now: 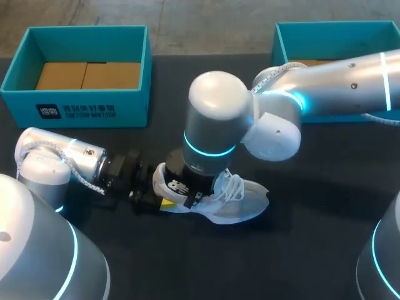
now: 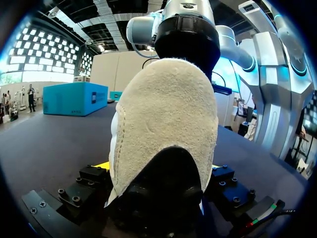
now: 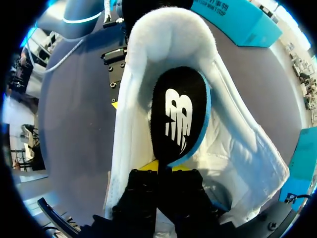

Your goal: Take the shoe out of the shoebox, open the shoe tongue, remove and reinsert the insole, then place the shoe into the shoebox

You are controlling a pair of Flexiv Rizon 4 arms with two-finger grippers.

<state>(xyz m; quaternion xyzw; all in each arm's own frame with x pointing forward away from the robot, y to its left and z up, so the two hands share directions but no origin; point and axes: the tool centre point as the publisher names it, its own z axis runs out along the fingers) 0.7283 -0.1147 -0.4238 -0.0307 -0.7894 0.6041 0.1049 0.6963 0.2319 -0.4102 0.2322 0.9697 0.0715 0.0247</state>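
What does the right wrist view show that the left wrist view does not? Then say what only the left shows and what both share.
Only the right wrist view looks into the shoe: the black insole, blue-edged, has its end pinched in the right gripper. Only the left wrist view shows the heel from outside, beige, held in the left gripper, with the right arm above. Both show the white shoe, the dark table and a teal shoebox.

The silver left arm (image 1: 47, 169) and right arm (image 1: 337, 81) are glowing with cyan rings. A white coiled cable (image 1: 67, 164) is wrapping the left. The left gripper (image 2: 157, 167) is showing black blocks with what are probably hex screws.
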